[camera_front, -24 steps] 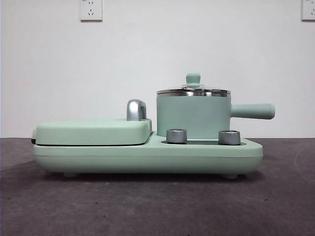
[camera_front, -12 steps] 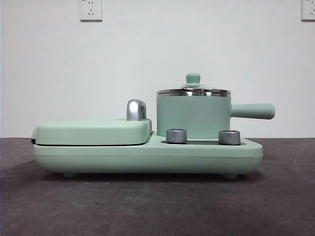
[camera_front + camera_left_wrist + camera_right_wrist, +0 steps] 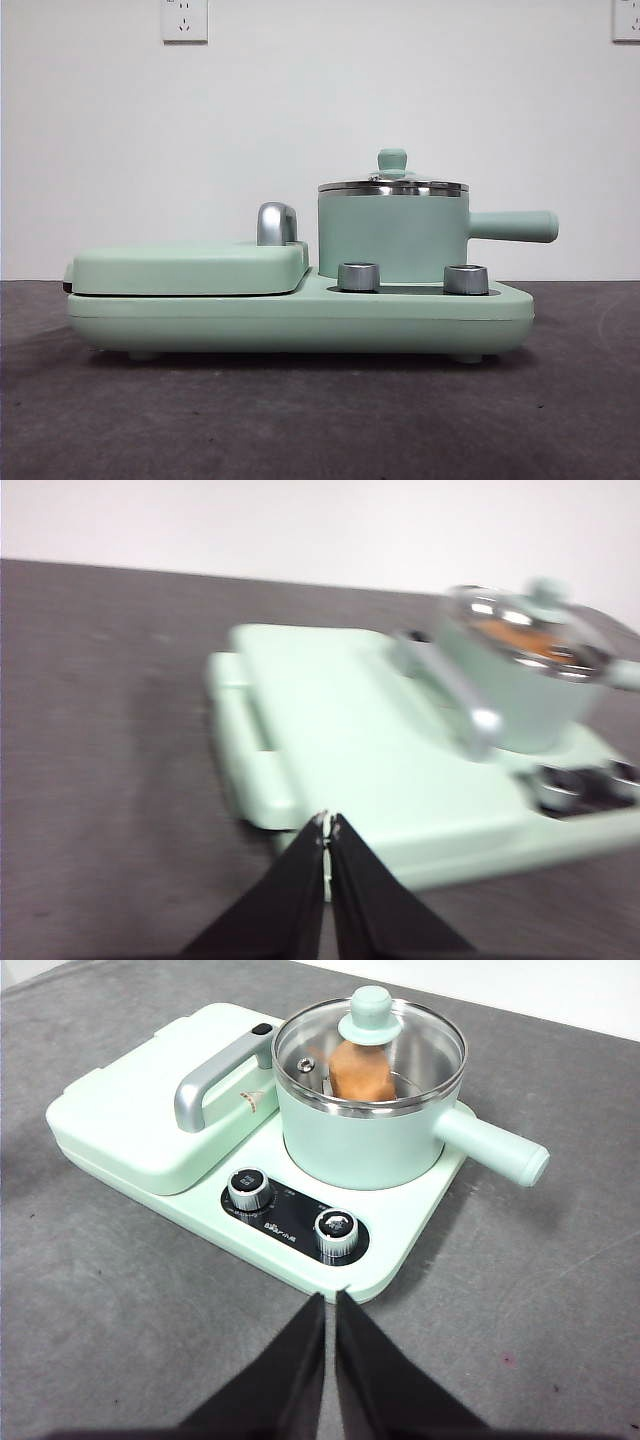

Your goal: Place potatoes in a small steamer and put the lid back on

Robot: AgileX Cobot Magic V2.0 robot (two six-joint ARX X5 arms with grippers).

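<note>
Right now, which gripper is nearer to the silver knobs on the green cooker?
Right. The right gripper hovers just off the base's edge by the silver knobs; the left gripper is at the griddle end.

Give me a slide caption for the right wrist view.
Potato inside the lidded steamer, glass lid on, right end effector shut and clear.

lid (image 3: 370, 1045) on small steamer (image 3: 365, 1135) | potatoes (image 3: 360, 1072) inside | right tool (image 3: 329, 1298) closed, empty
</note>
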